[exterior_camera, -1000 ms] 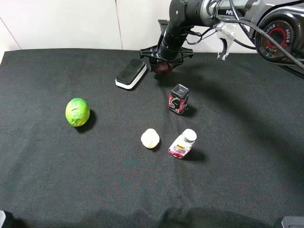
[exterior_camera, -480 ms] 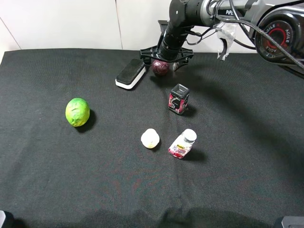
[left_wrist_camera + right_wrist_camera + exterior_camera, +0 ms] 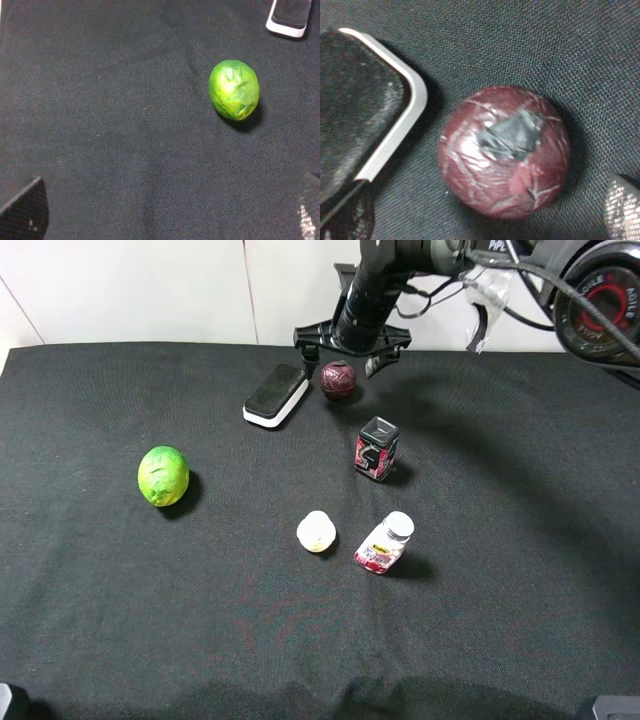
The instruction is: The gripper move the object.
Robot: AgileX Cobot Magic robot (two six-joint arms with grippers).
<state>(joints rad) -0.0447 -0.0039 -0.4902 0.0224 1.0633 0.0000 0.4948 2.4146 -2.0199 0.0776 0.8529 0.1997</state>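
Note:
The dark maroon ball (image 3: 338,380) rests on the black cloth at the back, just right of a black-and-white eraser block (image 3: 276,395). My right gripper (image 3: 351,344) hovers just above and behind the ball, jaws spread wide, holding nothing. In the right wrist view the ball (image 3: 504,150) fills the middle, with a grey patch on top, and both fingertips show at the edges. My left gripper (image 3: 165,220) is open and empty over the cloth, well short of the green lime (image 3: 234,90).
The green lime (image 3: 163,475) lies at the left. A small pale ball (image 3: 316,531), a white-capped bottle (image 3: 384,544) and a small black-and-red box (image 3: 377,448) stand mid-cloth. The eraser block (image 3: 360,110) lies close beside the ball.
The right gripper has opened and let go of the maroon ball, then risen. The ball now sits uncovered on the cloth beside the eraser block.

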